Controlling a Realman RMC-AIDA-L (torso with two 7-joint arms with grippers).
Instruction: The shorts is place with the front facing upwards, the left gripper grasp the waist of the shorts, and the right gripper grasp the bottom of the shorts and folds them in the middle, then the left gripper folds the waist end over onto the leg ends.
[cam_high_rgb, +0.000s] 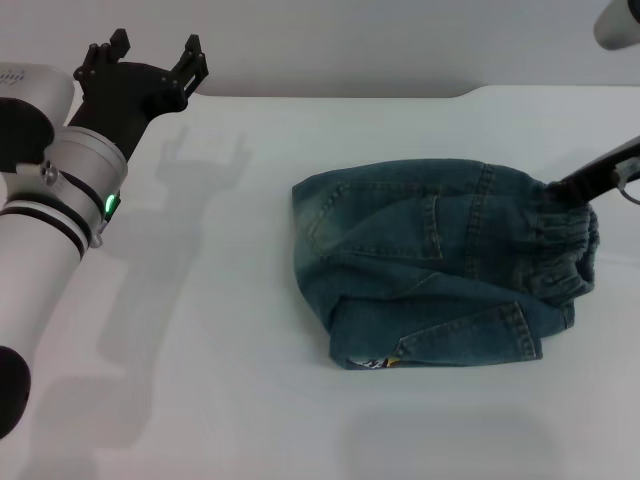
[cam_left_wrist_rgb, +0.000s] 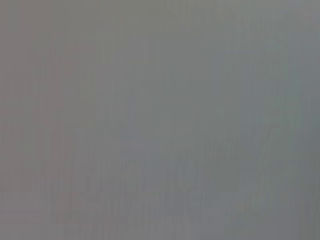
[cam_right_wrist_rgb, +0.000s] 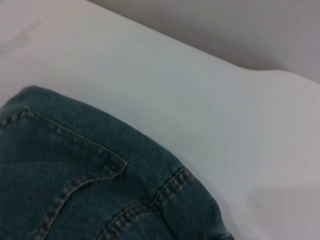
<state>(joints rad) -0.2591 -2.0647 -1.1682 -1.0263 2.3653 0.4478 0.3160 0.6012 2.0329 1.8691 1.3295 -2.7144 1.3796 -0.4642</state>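
The blue denim shorts (cam_high_rgb: 430, 260) lie folded on the white table (cam_high_rgb: 200, 390), right of centre. Their gathered waist (cam_high_rgb: 565, 245) is at the right end. A flat stitched pocket lies along the near side, with a bit of the cartoon print (cam_high_rgb: 375, 362) showing at its left corner. My right gripper (cam_high_rgb: 560, 186) reaches in from the right edge and meets the far corner of the waist. My left gripper (cam_high_rgb: 157, 52) hangs open and empty above the table's far left, well away from the shorts. The right wrist view shows denim (cam_right_wrist_rgb: 75, 180) with pocket stitching.
The table's far edge (cam_high_rgb: 350, 96) runs along a grey wall, with a rounded step in it at the far right. The left wrist view shows only plain grey.
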